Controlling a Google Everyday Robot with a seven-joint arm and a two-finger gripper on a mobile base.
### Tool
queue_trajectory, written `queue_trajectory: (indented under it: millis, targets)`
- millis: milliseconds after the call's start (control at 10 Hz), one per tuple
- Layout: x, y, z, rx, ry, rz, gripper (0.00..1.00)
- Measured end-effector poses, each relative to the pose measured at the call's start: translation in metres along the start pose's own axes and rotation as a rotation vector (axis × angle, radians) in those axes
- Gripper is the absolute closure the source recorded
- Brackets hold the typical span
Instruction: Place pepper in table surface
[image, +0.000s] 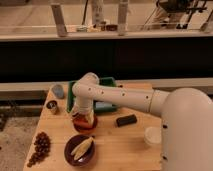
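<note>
Hovering end effector over red-orange pepper

No legible text.
I read nothing on the surface or the claw above the reddish bowl.

table surface: light tan | tray: green | tool: pale, over dark-red bowl | corn: pale yellow

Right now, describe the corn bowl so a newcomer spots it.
On the tan table, find the claw over the dark red bowl. Just nearer the camera sits a purple bowl, the only dish holding a pale yellow corn cob.
</note>
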Motion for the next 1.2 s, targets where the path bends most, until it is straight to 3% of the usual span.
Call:
queue_trajectory:
  millis: [100,300,700,1000,1200]
  targets:
    - [0.003,0.003,-0.003,0.026,-0.003,0.077,0.20]
    - [0.004,-0.002,-0.011,0.074,-0.014,0.146,0.20]
    - [0.005,-0.003,-0.006,0.075,-0.092,0.320,0.21]
    - [0.000,0.000,-0.001,0.057,-0.109,0.410,0.47]
    - [-0.005,0.008,0.000,0.054,-0.108,0.490,0.58]
